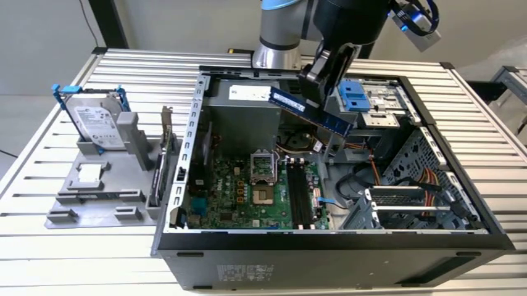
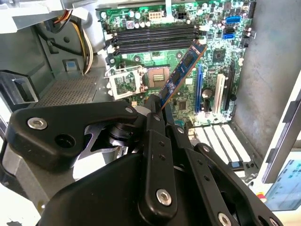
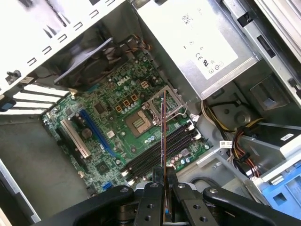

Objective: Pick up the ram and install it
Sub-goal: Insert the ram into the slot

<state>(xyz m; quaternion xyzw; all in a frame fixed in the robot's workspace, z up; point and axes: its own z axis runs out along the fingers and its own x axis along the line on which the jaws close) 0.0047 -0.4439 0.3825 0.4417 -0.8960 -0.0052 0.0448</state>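
1. The ram (image 1: 311,110) is pinched near its middle between the closed fingers of the end effector (image 1: 318,92). It hangs in the air above the open computer case (image 1: 329,237), not yet seated.
2. Gripped near its middle, the long stick could pivot or slip if either end brushes anything.
3. In the second wrist view it slants across the memory slots (image 2: 155,40) below the end effector. Lowered at that angle, it would likely miss them and strike the processor socket (image 2: 153,75).
4. The slot latches may be open, though that is hard to judge.
5. The arm descends from above the case with its wrist tilted. The motherboard (image 1: 247,191) lies well below the end effector.
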